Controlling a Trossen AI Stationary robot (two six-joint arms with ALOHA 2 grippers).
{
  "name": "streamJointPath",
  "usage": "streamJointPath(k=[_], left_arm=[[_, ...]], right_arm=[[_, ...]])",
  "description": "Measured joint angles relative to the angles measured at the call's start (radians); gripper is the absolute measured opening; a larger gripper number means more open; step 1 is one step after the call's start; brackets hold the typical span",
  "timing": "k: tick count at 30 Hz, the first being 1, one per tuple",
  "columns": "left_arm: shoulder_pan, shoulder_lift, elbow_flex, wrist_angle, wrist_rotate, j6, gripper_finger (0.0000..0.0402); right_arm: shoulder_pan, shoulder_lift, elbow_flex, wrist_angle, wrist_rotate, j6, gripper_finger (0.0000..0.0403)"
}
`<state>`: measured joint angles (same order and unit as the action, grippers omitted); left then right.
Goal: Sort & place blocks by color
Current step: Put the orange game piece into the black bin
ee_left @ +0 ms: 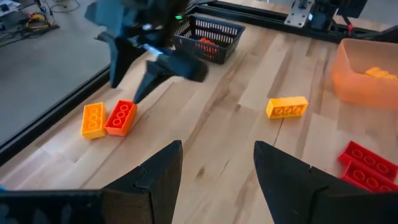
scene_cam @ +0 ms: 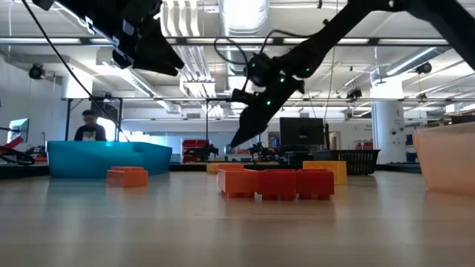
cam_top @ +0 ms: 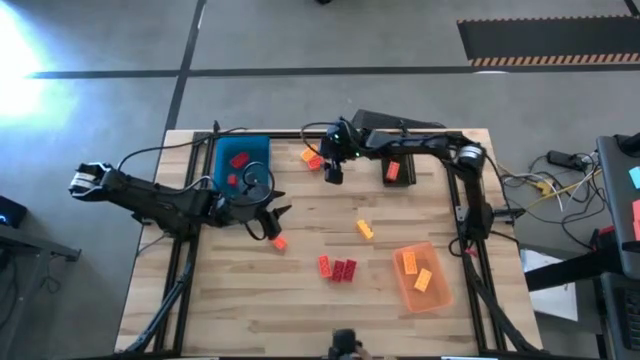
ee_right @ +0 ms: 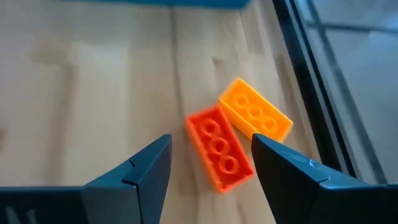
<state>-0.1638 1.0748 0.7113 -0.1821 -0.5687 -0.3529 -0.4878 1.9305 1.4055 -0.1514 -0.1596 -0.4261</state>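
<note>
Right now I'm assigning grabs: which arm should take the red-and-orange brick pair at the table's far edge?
Right. Its tool hangs open directly over the red brick and orange brick. The left tool sits farther off, beside the blue tray.

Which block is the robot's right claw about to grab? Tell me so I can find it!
Look at the far edge of the wooden table, between the blue tray and the black basket. Two blocks lie touching side by side there, under the open right claw. It seems aimed at the red-orange block, not its orange-yellow neighbour, which lies nearer the table's edge.
</note>
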Motion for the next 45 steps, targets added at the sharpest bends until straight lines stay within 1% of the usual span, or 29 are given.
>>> streamJointPath(k=[4, 9, 19, 25, 30, 36, 39, 43, 45], left_arm=[[0.000, 0.000, 0.000, 0.002, -0.003, 0.003, 0.0183], [0.000, 0.003, 0.000, 0.003, -0.006, -0.007, 0.0183], [0.000, 0.016, 0.000, 0.003, -0.006, -0.034, 0.0183], [-0.001, 0.016, -0.002, 0.018, -0.005, -0.033, 0.0183], [0.000, 0.016, -0.002, 0.018, -0.005, -0.033, 0.0183], [0.000, 0.016, -0.002, 0.017, -0.005, -0.026, 0.0183], [0.000, 0.016, -0.002, 0.018, -0.005, -0.011, 0.0183], [0.000, 0.017, -0.002, 0.017, -0.005, 0.001, 0.0183], [0.000, 0.017, -0.002, 0.017, -0.005, 0.001, 0.0183]], right_arm=[[-0.025, 0.080, 0.107, -0.123, 0.001, -0.012, 0.0212], [-0.042, 0.133, 0.197, -0.240, -0.001, -0.012, 0.0212], [-0.050, 0.161, 0.209, -0.232, 0.003, -0.032, 0.0212], [-0.049, 0.161, 0.209, -0.245, 0.047, -0.040, 0.0212], [-0.049, 0.161, 0.209, -0.259, 0.048, -0.066, 0.0212], [-0.049, 0.163, 0.209, -0.189, 0.048, -0.112, 0.0212], [-0.049, 0.178, 0.209, -0.163, 0.042, -0.129, 0.0212], [-0.051, 0.222, 0.209, -0.156, -0.007, -0.150, 0.0212], [-0.051, 0.228, 0.209, -0.150, -0.008, -0.161, 0.0212]])
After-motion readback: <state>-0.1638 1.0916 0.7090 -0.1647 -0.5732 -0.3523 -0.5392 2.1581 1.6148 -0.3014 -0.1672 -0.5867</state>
